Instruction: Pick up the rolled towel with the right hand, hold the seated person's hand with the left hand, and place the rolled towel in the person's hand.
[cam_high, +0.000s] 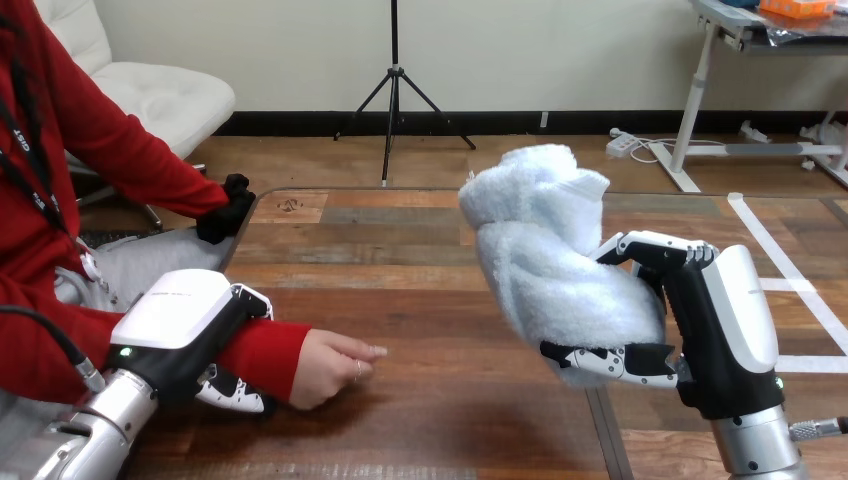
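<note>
The right hand (715, 330) clamps the towel (555, 260). The left hand (185, 310) appears clasped round the person's wrist (262, 358). Risk: person's hand (330, 365) is curled; towel may roll off.

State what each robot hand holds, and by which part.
The right hand grips the rolled towel at its lower end; the left hand clasps the person's wrist over the red sleeve.

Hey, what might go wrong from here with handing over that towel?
The person's hand lies loosely curled on the table, palm not facing up, so the rolled towel may find no open palm. The towel bulges well above the fingers of the right hand and might slip or unroll on the way over. The left hand is curled round the person's wrist; a hard tug might hurt.
</note>
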